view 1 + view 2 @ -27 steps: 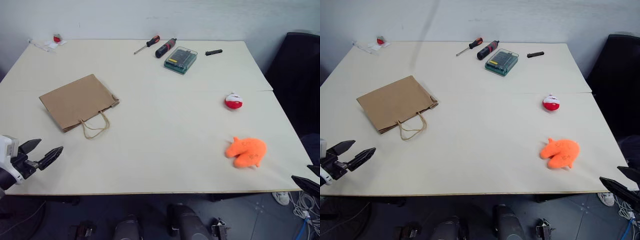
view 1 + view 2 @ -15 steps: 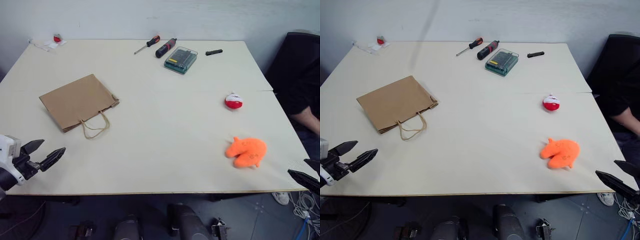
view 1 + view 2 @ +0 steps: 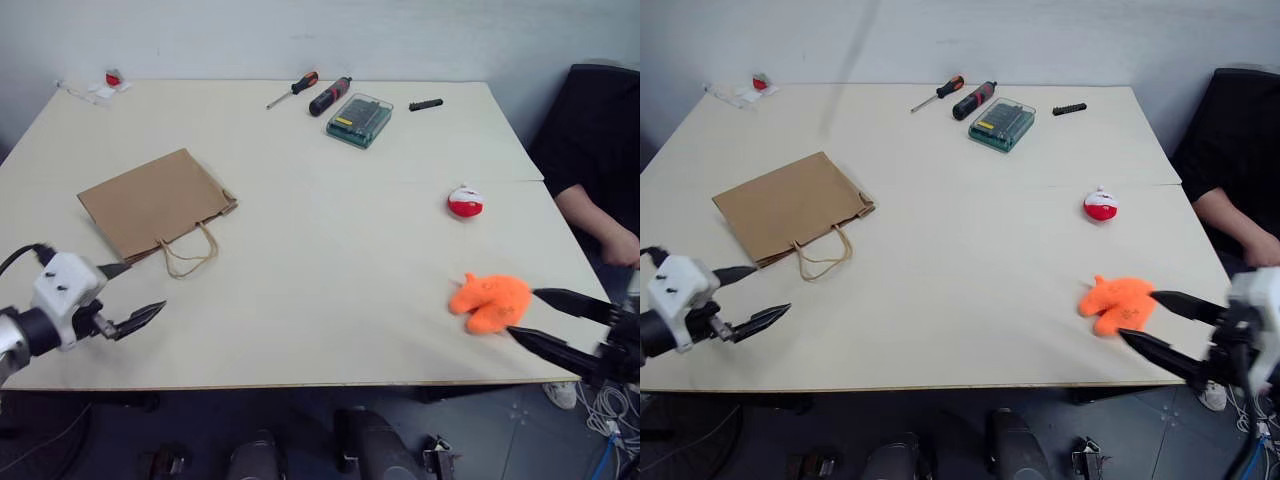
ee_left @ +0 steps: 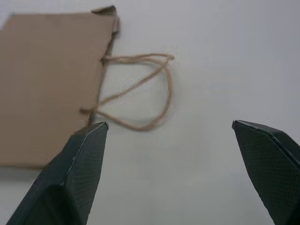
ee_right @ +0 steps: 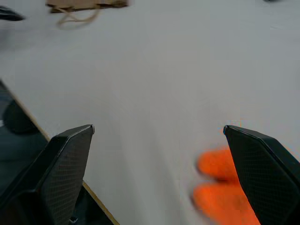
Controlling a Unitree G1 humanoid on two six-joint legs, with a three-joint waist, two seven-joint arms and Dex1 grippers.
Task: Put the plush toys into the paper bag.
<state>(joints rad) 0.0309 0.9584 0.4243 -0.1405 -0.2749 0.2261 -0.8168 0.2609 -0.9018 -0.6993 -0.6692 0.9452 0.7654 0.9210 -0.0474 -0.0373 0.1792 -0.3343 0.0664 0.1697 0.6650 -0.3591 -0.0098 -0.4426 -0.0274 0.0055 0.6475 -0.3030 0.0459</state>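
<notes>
Both wide-open, empty: right gripper (image 3: 535, 318) beside orange toy (image 3: 490, 302) near table (image 3: 330, 290) edge, left gripper (image 3: 128, 296) near paper bag (image 3: 155, 203)

Even, soft overhead light, no glare on the table (image 3: 330, 250). Faint shadow under the paper bag (image 3: 155, 203) handles. Head views sharp w/ slight bend at edges. Right wrist view smeared; orange plush toy (image 5: 225, 185) between right gripper (image 5: 159, 136) fingers just a blurry blob.
</notes>
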